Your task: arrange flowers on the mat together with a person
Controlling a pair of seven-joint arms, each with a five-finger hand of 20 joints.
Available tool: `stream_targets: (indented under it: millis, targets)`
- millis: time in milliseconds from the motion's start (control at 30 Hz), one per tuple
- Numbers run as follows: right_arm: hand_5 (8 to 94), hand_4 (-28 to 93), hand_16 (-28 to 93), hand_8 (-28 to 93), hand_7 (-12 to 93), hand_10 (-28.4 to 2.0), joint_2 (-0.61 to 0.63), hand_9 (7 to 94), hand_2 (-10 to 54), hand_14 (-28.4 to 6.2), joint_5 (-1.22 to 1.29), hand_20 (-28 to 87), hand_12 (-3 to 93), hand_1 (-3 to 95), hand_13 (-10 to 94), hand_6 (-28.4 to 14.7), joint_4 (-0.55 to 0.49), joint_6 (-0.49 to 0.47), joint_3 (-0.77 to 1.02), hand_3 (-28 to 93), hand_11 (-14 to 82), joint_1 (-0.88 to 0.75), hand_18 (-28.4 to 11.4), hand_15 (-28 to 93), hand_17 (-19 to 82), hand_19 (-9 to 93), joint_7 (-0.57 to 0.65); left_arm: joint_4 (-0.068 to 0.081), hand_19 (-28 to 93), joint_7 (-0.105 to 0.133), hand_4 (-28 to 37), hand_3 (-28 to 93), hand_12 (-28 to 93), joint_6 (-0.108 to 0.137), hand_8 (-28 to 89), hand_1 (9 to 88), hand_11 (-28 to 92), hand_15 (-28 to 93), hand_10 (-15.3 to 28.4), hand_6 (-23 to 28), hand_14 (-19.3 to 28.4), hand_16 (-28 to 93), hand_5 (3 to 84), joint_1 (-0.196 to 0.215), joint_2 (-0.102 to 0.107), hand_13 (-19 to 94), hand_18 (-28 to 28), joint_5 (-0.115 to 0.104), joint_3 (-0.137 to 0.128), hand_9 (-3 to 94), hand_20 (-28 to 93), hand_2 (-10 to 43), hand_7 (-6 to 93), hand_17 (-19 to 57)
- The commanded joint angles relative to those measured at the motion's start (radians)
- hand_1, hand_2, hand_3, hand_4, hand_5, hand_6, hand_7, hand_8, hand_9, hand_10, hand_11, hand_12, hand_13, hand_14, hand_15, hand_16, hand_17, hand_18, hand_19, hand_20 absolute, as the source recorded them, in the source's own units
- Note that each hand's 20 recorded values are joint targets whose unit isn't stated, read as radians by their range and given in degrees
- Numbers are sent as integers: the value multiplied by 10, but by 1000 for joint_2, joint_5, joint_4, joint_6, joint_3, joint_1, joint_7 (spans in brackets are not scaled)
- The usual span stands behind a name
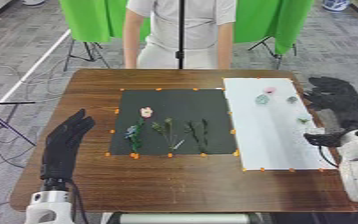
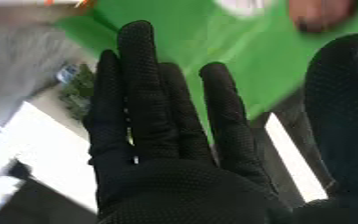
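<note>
Holds left hand over left side of brown wooden table, fingers straight, narrow gaps. Holds right hand at right table edge, beside white mat; in right wrist view, fingers straight, narrow gaps, thumb spread wide. Cannot tell if touching table. Has pink flower toward left of dark mat, with blue flower on green stem nearer, green sprigs mid-mat, dark stems right of those. Has small pink bloom and pale green piece close together on white mat. Has orange markers along edges of both mats.
</note>
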Motion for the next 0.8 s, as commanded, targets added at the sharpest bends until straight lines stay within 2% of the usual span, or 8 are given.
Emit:
stream_targets:
  millis: [33, 100, 333, 400, 567, 800]
  targets:
    - [495, -274, 209, -111, 171, -156, 158, 518, -95, -131, -630, 443, 194, 317, 590, 15, 156, -206, -153, 721, 141, 207, -187, 423, 259, 647, 33, 0, 13, -4, -184, 674, 162, 7, -47, 238, 126, 99, 131, 46, 161, 46, 475, 11, -3, 352, 114, -3, -1, 455, 168, -58, 79, 51]
    - [510, -274, 209, -114, 173, -152, 159, 549, -95, -132, -636, 448, 198, 325, 606, 19, 187, -283, -174, 716, 164, 231, -191, 436, 268, 659, 48, -2, 13, -5, -184, 674, 162, 6, -46, 238, 126, 99, 131, 47, 161, 46, 475, 11, -2, 352, 114, -2, -1, 454, 167, -58, 79, 51]
    - [492, -268, 212, -117, 164, -158, 148, 564, -95, -132, -674, 458, 196, 321, 627, 22, 262, -401, -228, 713, 171, 267, -199, 460, 282, 688, 113, -2, 13, -8, -183, 674, 162, 2, -46, 237, 125, 100, 132, 46, 161, 46, 473, 12, -1, 352, 114, -2, -6, 453, 167, -58, 79, 50]
    - [487, -268, 216, -116, 161, -162, 140, 571, -95, -129, -641, 471, 195, 319, 644, 21, 275, -461, -228, 711, 169, 280, -205, 490, 295, 720, 124, -3, 13, -8, -184, 673, 163, 3, -46, 237, 125, 99, 131, 46, 161, 46, 473, 13, 0, 352, 113, -3, -7, 454, 167, -58, 80, 51]
    - [461, -263, 220, -112, 148, -169, 124, 610, -95, -101, -600, 501, 194, 324, 730, 18, 291, -486, -230, 690, 176, 275, -224, 570, 353, 818, 145, -3, 13, -7, -184, 674, 163, 3, -46, 237, 124, 100, 131, 45, 161, 47, 472, 13, -3, 352, 114, -3, -6, 453, 167, -58, 80, 50]
    - [438, -258, 223, -107, 144, -168, 104, 622, -95, -76, -577, 501, 189, 321, 779, 16, 302, -458, -249, 682, 169, 288, -223, 601, 399, 876, 150, 1, 12, -7, -184, 672, 163, -2, -46, 237, 123, 99, 132, 43, 160, 46, 472, 7, -5, 351, 114, -1, -4, 453, 167, -57, 81, 50]
